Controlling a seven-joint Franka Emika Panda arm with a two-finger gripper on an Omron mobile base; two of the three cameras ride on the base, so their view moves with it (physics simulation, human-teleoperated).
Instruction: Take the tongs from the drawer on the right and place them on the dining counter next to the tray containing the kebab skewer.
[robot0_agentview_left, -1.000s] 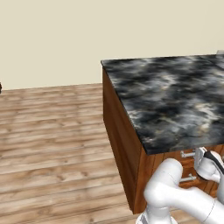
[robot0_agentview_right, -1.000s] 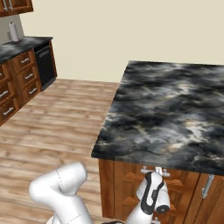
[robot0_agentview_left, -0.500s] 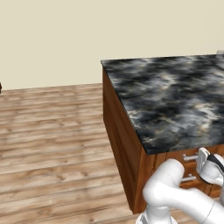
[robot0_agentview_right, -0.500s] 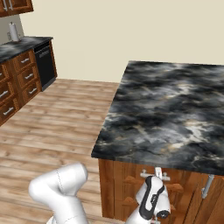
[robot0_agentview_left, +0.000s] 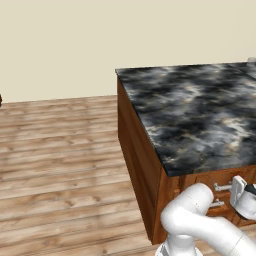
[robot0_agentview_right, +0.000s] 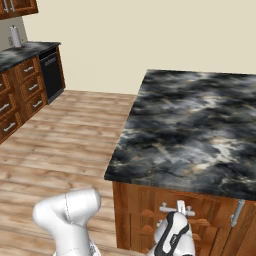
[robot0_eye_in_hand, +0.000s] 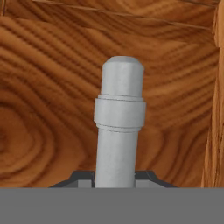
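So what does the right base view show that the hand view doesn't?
Right base view alone: the black marbled counter, plank floor, and dark-fronted cabinets along the far left wall. Hand view alone: a close look at the end effector shut on the grey handle, fingers on either side of the bar. Both: the handle and the reddish wood drawer front behind it.

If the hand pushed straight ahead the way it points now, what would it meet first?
Probably the reddish-brown wooden drawer front. The hand is shut on the grey metal bar handle, and the wood panel lies directly behind it, though how near is hard to judge.
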